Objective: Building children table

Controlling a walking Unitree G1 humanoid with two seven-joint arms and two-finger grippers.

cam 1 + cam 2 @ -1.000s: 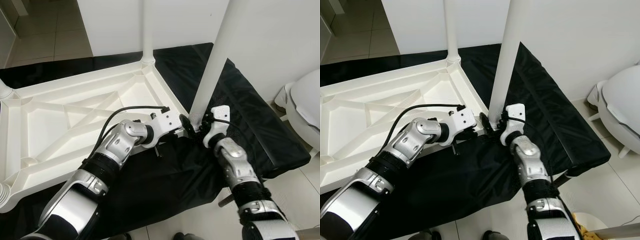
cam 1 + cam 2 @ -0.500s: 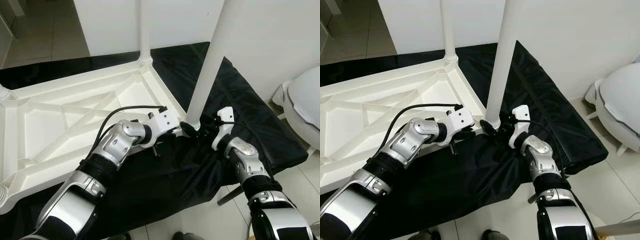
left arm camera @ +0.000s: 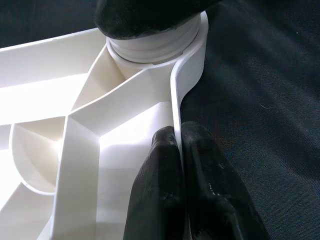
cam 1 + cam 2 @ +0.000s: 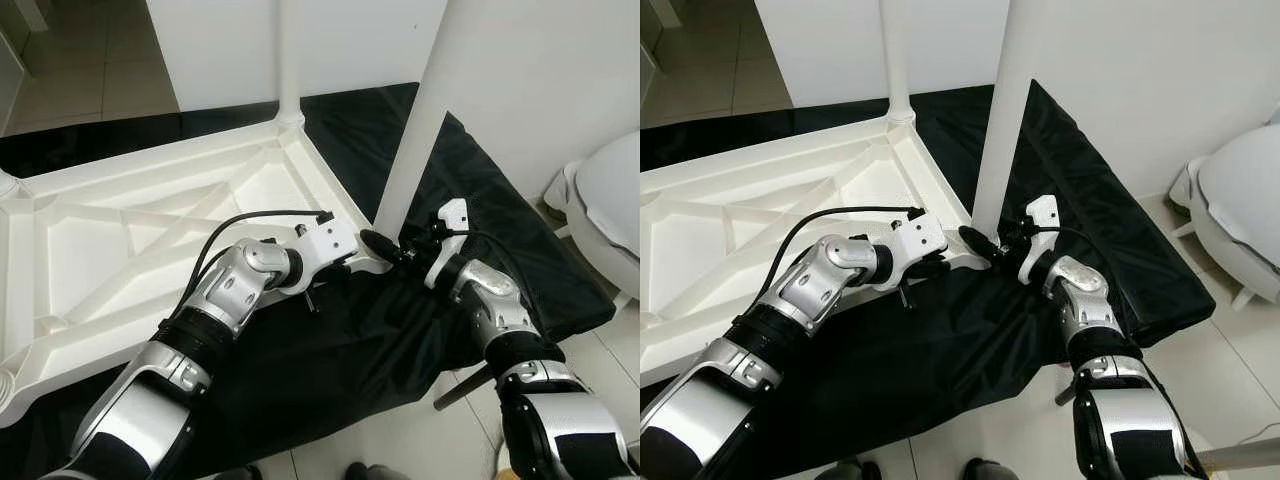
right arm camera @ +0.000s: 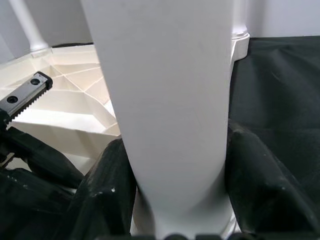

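The white plastic table top (image 4: 130,240) lies upside down on a black cloth (image 4: 360,350). A white leg (image 4: 418,120) stands in its near right corner socket. My right gripper (image 4: 385,245) is shut on this leg's base, one black finger (image 5: 102,197) on each side of it. My left gripper (image 4: 345,262) is shut on the table top's rim (image 3: 175,107) just beside that socket, fingers (image 3: 160,195) pinching the thin wall. Another leg (image 4: 290,55) stands upright in the far corner.
A third leg's base (image 4: 8,185) sits at the far left corner. The cloth covers a low platform (image 4: 520,230) ending near the tiled floor (image 4: 400,445). A white rounded object (image 4: 610,205) stands at right. A white wall (image 4: 540,70) rises close behind.
My right forearm has swung out to the right around the leg's base while still gripping it. The leg leans no more than before. The left gripper kept its hold on the rim.
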